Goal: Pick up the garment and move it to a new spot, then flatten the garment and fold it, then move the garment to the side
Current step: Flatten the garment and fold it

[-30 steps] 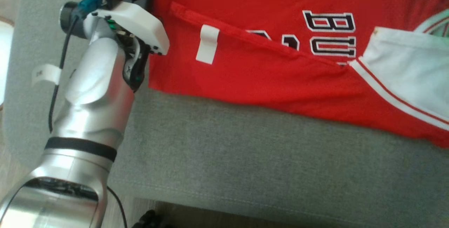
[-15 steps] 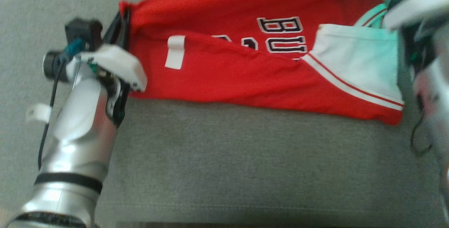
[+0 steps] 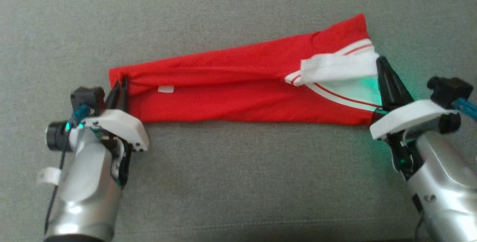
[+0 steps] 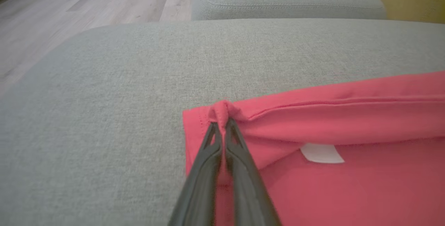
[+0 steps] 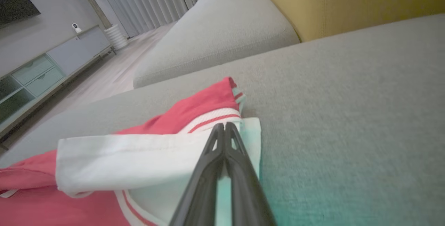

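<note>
Both hands were pinched together: left hand point(image 3: 120, 85) clamped on a corner of the garment point(image 3: 231, 85), right hand point(image 3: 381, 63) against its white sleeve point(image 3: 335, 67). Limp, light cloth; I judged corners held best

I see two silver forearms, left point(image 3: 89, 182) and right point(image 3: 443, 175), each capped by a white wrist plate point(image 3: 119, 126) carrying a black camera block point(image 3: 86, 96) with a teal plug point(image 3: 78, 113). Long dark fingers point(image 3: 118, 95) taper to points. A black cable point(image 3: 56, 186) with a white tag point(image 3: 48, 175) hangs along the left arm.
</note>
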### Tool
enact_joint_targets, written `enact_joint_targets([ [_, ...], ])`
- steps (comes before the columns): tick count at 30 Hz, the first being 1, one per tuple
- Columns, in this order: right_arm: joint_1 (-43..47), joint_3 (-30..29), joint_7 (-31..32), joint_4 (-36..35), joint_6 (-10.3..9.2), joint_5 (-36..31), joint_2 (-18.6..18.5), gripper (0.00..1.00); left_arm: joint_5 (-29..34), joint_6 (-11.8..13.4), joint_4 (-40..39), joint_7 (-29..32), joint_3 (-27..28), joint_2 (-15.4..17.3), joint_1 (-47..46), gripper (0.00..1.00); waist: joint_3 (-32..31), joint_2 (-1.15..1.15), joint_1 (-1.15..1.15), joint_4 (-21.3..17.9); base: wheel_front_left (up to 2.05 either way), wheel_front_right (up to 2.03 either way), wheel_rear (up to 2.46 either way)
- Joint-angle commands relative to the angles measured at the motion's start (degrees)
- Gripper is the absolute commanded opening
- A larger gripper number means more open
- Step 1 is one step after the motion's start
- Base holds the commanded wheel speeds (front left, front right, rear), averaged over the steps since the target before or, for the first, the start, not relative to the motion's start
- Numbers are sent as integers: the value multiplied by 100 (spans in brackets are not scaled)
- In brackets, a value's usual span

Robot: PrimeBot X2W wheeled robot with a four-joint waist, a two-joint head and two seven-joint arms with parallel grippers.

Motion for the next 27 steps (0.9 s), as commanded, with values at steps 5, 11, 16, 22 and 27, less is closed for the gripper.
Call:
enact_joint_targets([
  [5, -24, -142, -51, -26, 37, 133, 84, 100, 118, 315, -756, -71, 520, -95, 517, 100, -175, 0, 1, 193, 0, 0, 0],
  [11, -50, -512, -73, 381, 37, -66, 86, 100, 135, 424, -1400, -71, 803, -342, 1171, 100, -332, 0, 1, 455, 0, 0, 0],
  [16, -144, -804, -11, 1175, 37, -355, 215, 100, 125, 394, -1784, -71, 778, -457, 1576, 100, -417, 0, 1, 748, 0, 0, 0],
  [22, -261, -872, 179, 1831, 37, -374, 450, 100, -68, 424, -2072, -71, 548, -474, 1795, 100, -424, 0, 1, 949, 0, 0, 0],
  [27, -276, -681, 444, 2105, 37, -305, 618, 37, -137, 495, -2143, -71, 433, -475, 1849, 100, -435, 0, 1, 986, 0, 0, 0],
])
